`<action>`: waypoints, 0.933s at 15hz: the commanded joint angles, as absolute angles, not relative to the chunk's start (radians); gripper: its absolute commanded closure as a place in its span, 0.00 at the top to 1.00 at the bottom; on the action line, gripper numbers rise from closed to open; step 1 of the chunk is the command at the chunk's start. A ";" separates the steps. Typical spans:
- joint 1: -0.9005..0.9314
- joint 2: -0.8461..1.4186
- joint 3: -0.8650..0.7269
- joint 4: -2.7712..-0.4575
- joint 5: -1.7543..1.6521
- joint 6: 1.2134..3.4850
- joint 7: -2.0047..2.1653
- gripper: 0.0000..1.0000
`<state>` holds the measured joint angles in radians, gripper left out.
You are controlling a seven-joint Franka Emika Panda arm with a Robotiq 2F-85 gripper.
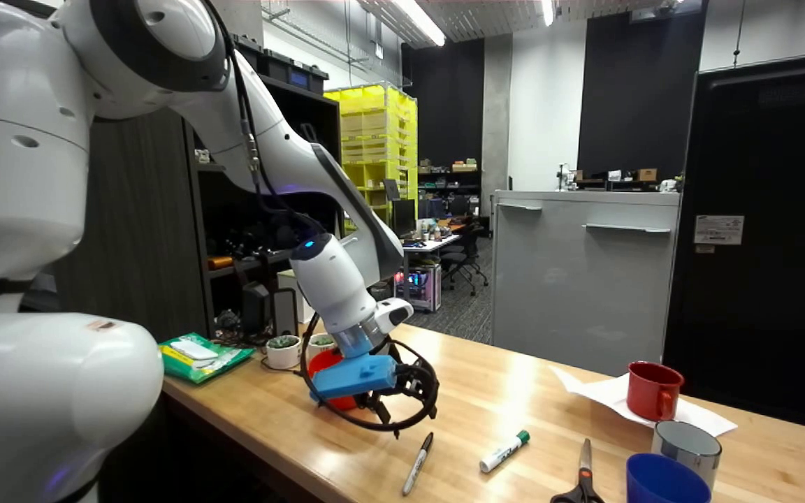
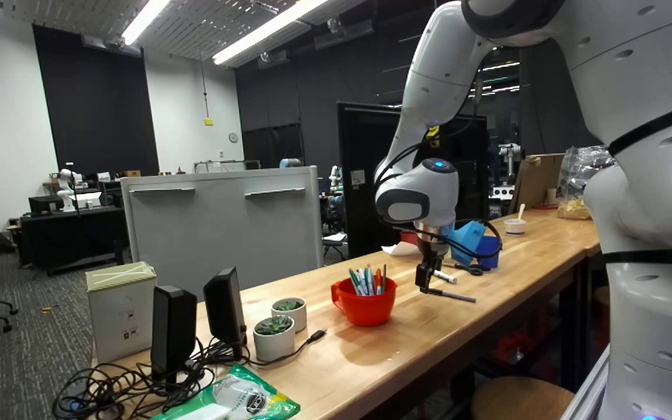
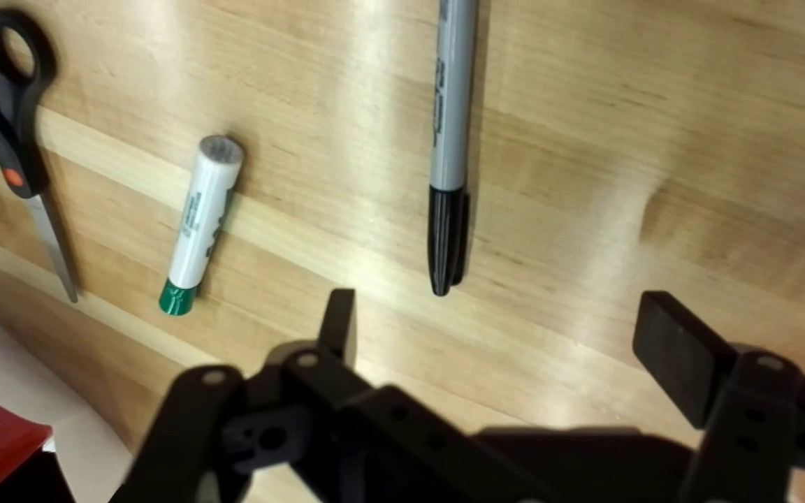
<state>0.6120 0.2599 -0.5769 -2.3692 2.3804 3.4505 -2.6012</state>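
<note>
Gripper (image 3: 504, 342) above table (image 3: 584, 126), fingers (image 3: 678, 360) spread wide apart. Pen (image 3: 451, 133) lying on table, capped end toward gap between fingers. In wrist view, marker (image 3: 201, 216) left of pen, scissors (image 3: 15, 133) farther left.

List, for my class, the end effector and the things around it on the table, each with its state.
End effector: open, empty.
Grey pen: capped, lying flat.
Green marker: capped, lying flat.
Scissors: closed, lying flat.
Red pot: upright, holding pens.
Red mug: upright, on paper.
Blue cup: upright.
Silver can: standing, which end up unclear.
Plants: potted.
</note>
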 commanded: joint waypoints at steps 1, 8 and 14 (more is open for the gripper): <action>0.537 0.260 -0.500 -2.376 2.365 3.465 -2.601 1.00; 0.498 0.297 -0.468 -2.363 2.325 3.466 -2.602 1.00; 0.587 0.286 -0.556 -2.355 2.269 3.466 -2.602 1.00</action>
<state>0.5249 0.2968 -0.5078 -2.3579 2.2841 3.4515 -2.6017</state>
